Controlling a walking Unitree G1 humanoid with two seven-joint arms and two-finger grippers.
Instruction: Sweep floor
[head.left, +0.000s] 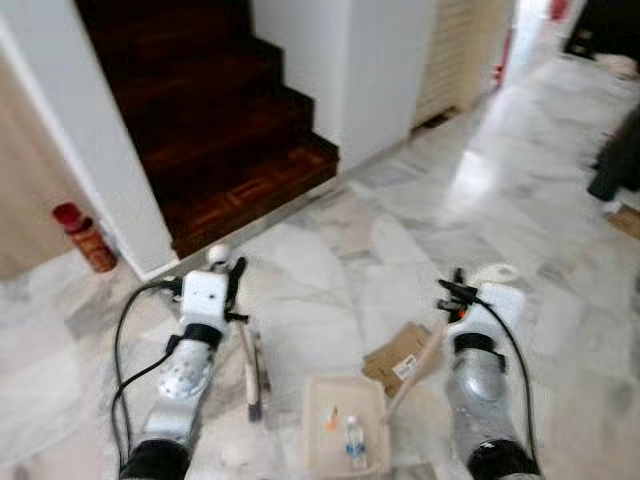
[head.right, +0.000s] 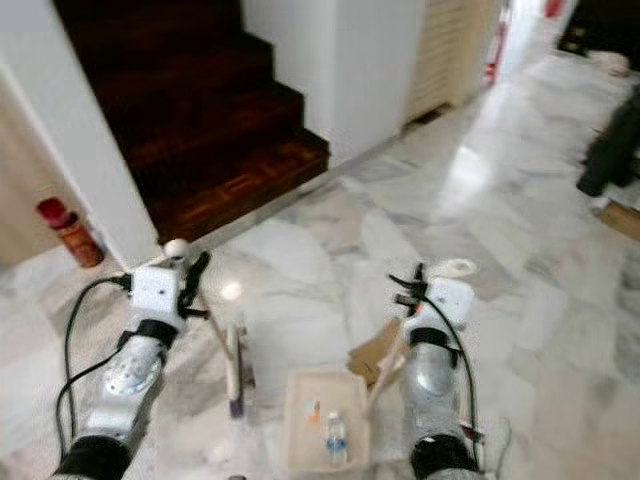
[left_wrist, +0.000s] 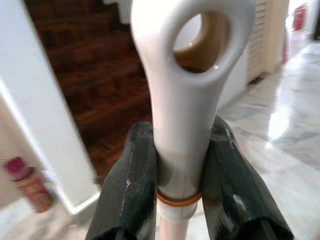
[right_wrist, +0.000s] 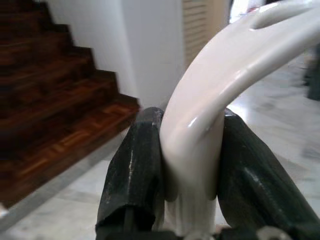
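My left gripper (head.left: 232, 285) is shut on the white broom handle (left_wrist: 187, 100); the shaft runs down to the broom head (head.left: 254, 392) on the marble floor (head.left: 330, 260). My right gripper (head.left: 455, 300) is shut on the white dustpan handle (right_wrist: 200, 130). The cream dustpan (head.left: 345, 425) rests on the floor between my arms, holding a small plastic bottle (head.left: 353, 440) and an orange scrap (head.left: 331, 420). A brown cardboard piece (head.left: 395, 358) lies just past the pan's right corner.
Dark wooden stairs (head.left: 215, 120) rise ahead on the left between white walls (head.left: 340, 70). A red can (head.left: 85, 238) stands by the left wall. A louvred door (head.left: 450, 50) is at the back. A dark object (head.left: 620, 160) sits at the right edge.
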